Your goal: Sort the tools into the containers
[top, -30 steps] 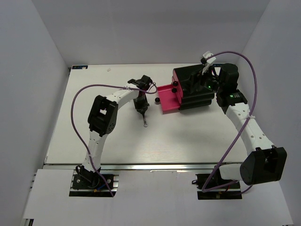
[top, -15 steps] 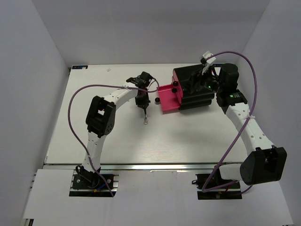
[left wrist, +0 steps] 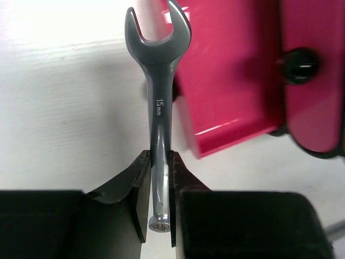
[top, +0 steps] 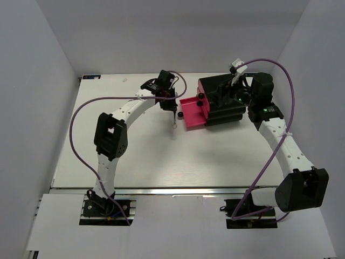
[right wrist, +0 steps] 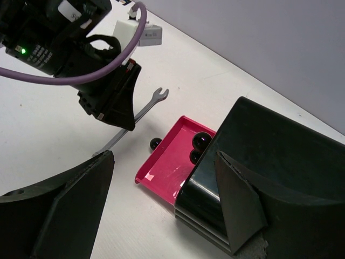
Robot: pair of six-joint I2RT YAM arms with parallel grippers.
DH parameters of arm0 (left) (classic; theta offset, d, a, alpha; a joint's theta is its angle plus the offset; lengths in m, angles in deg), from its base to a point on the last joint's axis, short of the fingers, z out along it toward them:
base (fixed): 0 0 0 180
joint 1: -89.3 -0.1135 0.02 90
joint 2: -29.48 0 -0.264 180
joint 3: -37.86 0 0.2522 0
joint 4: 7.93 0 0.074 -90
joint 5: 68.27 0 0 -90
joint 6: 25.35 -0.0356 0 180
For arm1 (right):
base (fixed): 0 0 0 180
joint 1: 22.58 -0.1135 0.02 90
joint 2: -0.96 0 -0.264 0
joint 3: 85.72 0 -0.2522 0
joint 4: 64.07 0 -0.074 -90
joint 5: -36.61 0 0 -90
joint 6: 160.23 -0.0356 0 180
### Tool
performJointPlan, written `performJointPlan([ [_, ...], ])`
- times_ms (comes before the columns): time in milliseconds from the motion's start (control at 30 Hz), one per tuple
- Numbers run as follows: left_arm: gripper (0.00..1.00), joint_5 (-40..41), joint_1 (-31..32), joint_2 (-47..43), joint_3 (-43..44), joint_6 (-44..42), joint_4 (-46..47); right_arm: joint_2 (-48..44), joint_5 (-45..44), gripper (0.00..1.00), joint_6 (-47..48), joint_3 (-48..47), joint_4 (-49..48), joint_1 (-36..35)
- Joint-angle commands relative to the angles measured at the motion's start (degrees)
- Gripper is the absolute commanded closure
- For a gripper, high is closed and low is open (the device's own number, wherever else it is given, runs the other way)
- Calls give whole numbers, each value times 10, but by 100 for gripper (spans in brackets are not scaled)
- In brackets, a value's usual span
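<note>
Overhead, the left arm reaches up the table [top: 135, 156] from its base, elbow raised, forearm angled to the right, so that the left gripper [top: 169, 103] sits just left of the open drawer [top: 191, 114]. Its wrist camera looks down along the fingers [left wrist: 141, 183] – they are pinched on the lower shank of a silver combination wrench [left wrist: 160, 102]. The ring end is tucked back between the fingers, while the open-end head sticks out ahead of the left gripper [left wrist: 160, 156]. In that view the head lies against the left rim of the pink-red drawer [left wrist: 226, 81]; whether it touches the rim or hangs above it cannot be told. A round black knob [left wrist: 299, 65] shows on the pink front to the right. From above, the wrench [top: 174, 121] points from the gripper toward the near edge, close beside the drawer's outer end. The right arm bends up the right side of the table, its forearm turned left, and carries the right gripper [top: 233, 96] over the top of the black cabinet [top: 221, 113] – the drawer juts from the cabinet's left face. The right gripper [right wrist: 164, 156] has its fingers [right wrist: 70, 205] spread wide with nothing clamped between them. Through the gap its camera sees the drawer [right wrist: 172, 162], the cabinet [right wrist: 269, 156] and, beyond, the left gripper [right wrist: 116, 105] with the wrench [right wrist: 148, 108] held slantwise.
</note>
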Motion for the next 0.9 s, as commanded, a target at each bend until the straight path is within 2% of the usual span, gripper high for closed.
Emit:
performJointPlan([
  [0,100,-62,9,-1,55,-14,40,4,1,20,5,-1,-14,3],
  [300,100,-97,14,85,171,8,48,0,-8,20,13,4,-8,3],
  [633,100,-98,14,111,176,28,92,-2,-11,19,14,9,-8,4],
  [867,100,-77,14,117,173,92,109,-2,-10,20,14,11,-8,5],
])
